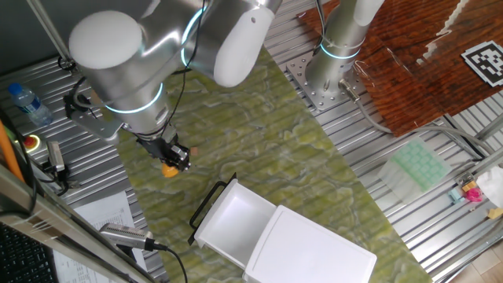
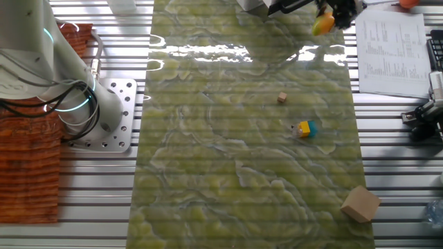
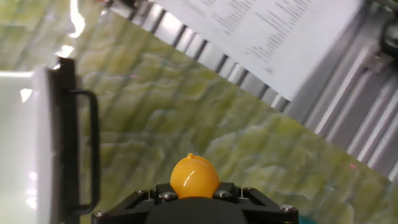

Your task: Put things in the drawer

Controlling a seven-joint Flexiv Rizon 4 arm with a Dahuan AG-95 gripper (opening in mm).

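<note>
The end effector (image 1: 174,158) is closed around the smooth yellow-orange lemon-shaped toy fruit (image 3: 194,176), held above the green marbled tabletop (image 1: 267,149) near its edge by the printed paper sheet (image 2: 391,48), just beside the pulled-out shallow white drawer (image 1: 236,220) with its black wire handle (image 3: 90,149).

Printed sheet (image 2: 390,48) carries text (too blurred to read).

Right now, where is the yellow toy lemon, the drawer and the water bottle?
toy lemon (image 3: 194,177), hand view, its rounded top.
drawer (image 1: 236,216), one fixed view, its white floor.
water bottle (image 1: 28,103), one fixed view, its clear body.
</note>
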